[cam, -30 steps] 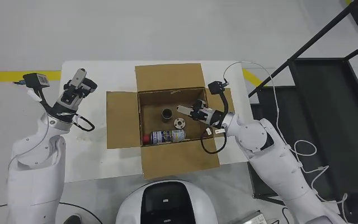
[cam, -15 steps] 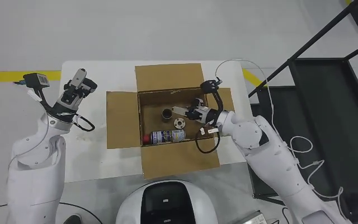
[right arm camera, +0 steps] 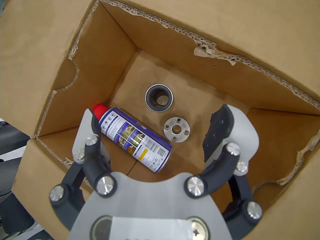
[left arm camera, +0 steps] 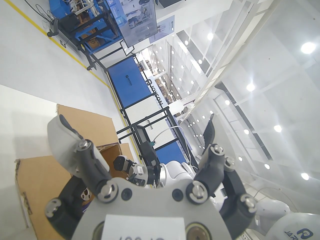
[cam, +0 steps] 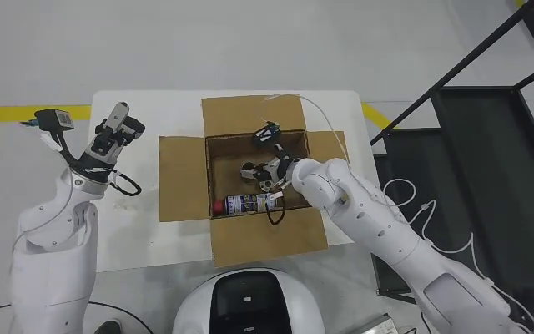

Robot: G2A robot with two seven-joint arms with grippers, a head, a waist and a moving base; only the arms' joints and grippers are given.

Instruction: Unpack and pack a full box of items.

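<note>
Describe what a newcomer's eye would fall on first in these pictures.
The open cardboard box in the middle of the table draws the eye, with a blue red-capped spray can lying on its floor beside a metal flange and a dark ring. The right gripper hangs open over the box.

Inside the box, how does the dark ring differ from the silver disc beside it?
The dark ring is a hollow sleeve with one wide bore; the silver disc is flat. The disc has a centre hole ringed by smaller holes; the ring has none. Both lie on the box floor.
</note>
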